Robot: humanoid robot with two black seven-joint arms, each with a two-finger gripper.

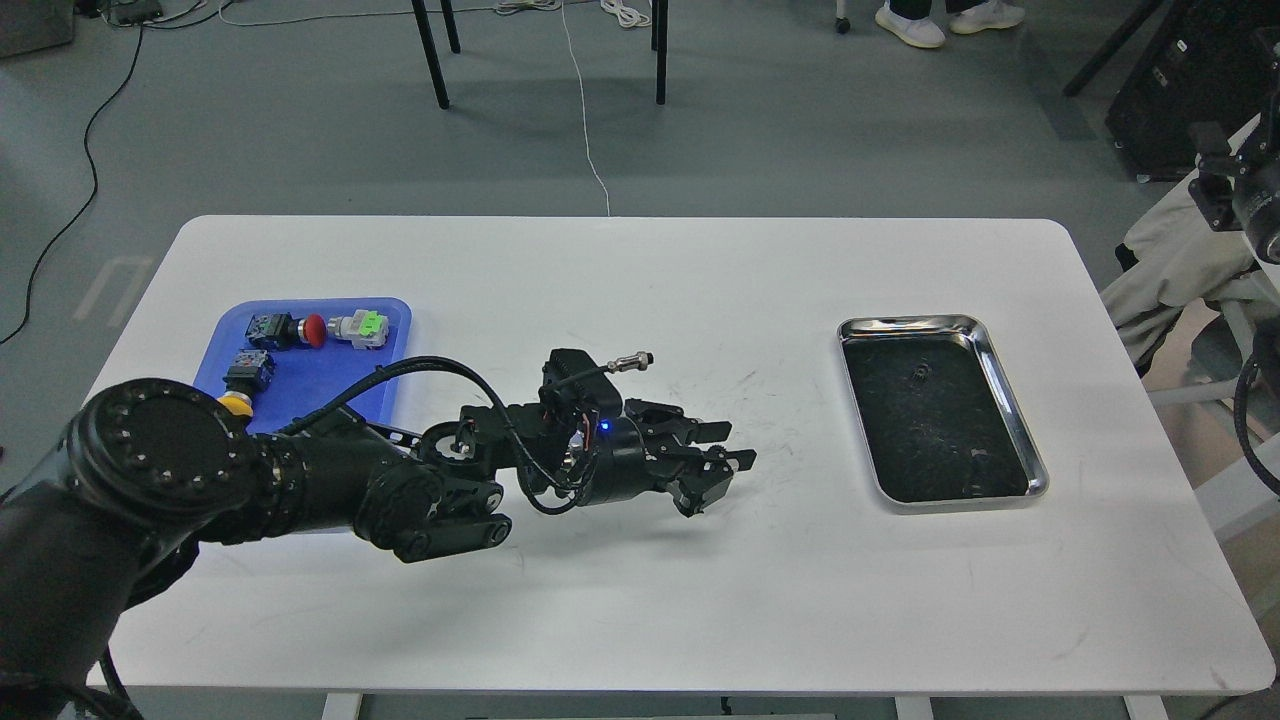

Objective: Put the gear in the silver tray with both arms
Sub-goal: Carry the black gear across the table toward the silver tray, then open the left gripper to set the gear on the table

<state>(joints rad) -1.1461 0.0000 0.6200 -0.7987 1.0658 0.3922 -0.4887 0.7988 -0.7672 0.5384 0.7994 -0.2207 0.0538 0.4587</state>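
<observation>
This looks like a robotics lab or test workshop: a plain white desk (640, 560) stands on a grey floor (780, 140) with loose cables (585, 130) trailing across it toward twelve o'clock, where black chair or stand legs (435, 55) rise. On the desk, a blue plastic tray (330, 385) at nine o'clock holds industrial push-button switches (315, 328), and a silver tray (1010, 400) with a scratched dark bottom sits at three o'clock. Dark equipment (1180, 90) and my own right arm crowd the edge at two o'clock, and someone's white sneakers (910, 25) show at one o'clock.
</observation>
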